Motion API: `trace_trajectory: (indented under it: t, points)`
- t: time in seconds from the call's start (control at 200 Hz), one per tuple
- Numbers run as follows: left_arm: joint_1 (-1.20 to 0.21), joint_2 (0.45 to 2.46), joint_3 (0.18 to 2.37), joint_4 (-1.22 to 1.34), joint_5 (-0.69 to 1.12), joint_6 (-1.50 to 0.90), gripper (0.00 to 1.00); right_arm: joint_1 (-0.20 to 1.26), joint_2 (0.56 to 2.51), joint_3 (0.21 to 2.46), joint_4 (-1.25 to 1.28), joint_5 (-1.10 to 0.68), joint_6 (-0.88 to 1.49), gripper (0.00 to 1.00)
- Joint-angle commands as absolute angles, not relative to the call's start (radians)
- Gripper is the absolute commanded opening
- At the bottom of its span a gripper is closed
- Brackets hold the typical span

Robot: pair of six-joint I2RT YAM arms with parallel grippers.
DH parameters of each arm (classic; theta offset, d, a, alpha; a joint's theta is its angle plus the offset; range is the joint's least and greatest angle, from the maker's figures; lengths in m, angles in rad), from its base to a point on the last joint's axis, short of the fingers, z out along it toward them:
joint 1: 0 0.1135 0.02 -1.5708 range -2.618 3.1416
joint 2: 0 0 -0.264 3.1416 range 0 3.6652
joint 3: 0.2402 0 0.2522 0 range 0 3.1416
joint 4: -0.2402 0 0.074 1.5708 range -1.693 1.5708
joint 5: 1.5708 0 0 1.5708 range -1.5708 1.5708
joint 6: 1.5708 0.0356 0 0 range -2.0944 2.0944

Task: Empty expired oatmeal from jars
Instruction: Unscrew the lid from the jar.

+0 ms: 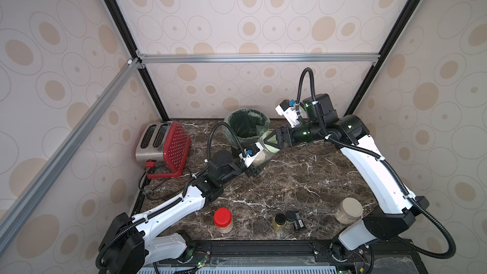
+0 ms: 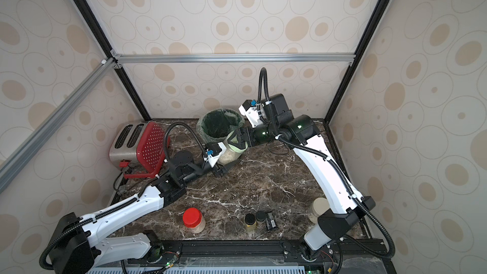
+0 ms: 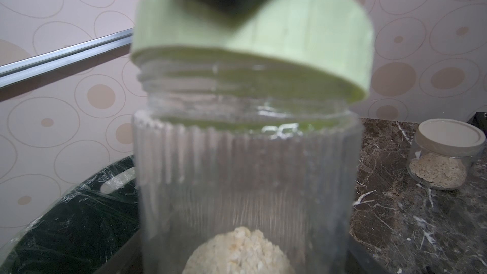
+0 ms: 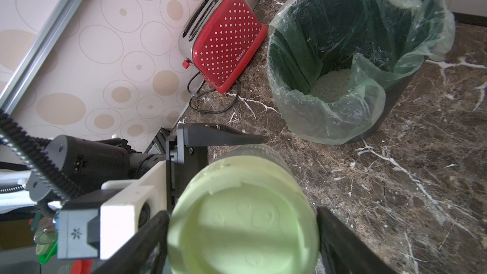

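Clearly the green-lidded jar is the one in hand: the left end effector clamps its ribbed clear body and holds it tilted just beside the lined bin. The right end effector has a finger close against each side of the pale green lid; whether they already press on it we cannot tell. From the left wrist, the lid sits askew with the neck threads bare beneath it, so we judge it loose and ready to lift. Only a small heap of oatmeal lies in the jar, so we expect it to be light; the ribs should give a sure hold low on the body, while the smooth lid rim could slip. Pale grains already lie in the bin's bottom. The red-lidded jar and beige-lidded jar, both capped and part filled, stand well apart near the front of the surface.
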State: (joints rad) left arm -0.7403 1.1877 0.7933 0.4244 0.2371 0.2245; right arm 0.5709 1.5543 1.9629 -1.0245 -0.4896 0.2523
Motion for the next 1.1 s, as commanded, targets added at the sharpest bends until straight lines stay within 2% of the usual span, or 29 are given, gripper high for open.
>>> trace_trajectory:
  t: [0.0, 0.34, 0.506, 0.611, 0.711, 0.876, 1.097]
  points:
    - [-0.735, 1.158, 0.847, 0.497, 0.238, 0.240, 0.00, 0.579, 1.561, 1.966, -1.028, -0.505, 0.240, 0.81]
    - [-0.735, 1.147, 0.842, 0.489, 0.229, 0.243, 0.00, 0.580, 1.615, 2.151, -1.144, -0.505, 0.175, 0.74]
    - [-0.735, 1.146, 0.835, 0.495, 0.228, 0.239, 0.00, 0.579, 1.625, 2.233, -1.173, -0.526, 0.150, 0.73]
    - [-0.735, 1.144, 0.837, 0.494, 0.227, 0.233, 0.00, 0.575, 1.621, 2.223, -1.193, -0.478, 0.143, 0.73]
    - [-0.735, 1.124, 0.835, 0.478, 0.217, 0.222, 0.00, 0.512, 1.569, 2.065, -1.157, -0.422, 0.173, 0.72]
    - [-0.735, 1.070, 0.815, 0.422, 0.171, 0.201, 0.00, 0.333, 1.449, 1.644, -0.872, -0.478, 0.310, 0.65]
    - [-0.737, 1.028, 0.804, 0.369, 0.130, 0.190, 0.00, 0.300, 1.567, 1.403, -0.775, -0.290, 0.294, 0.65]
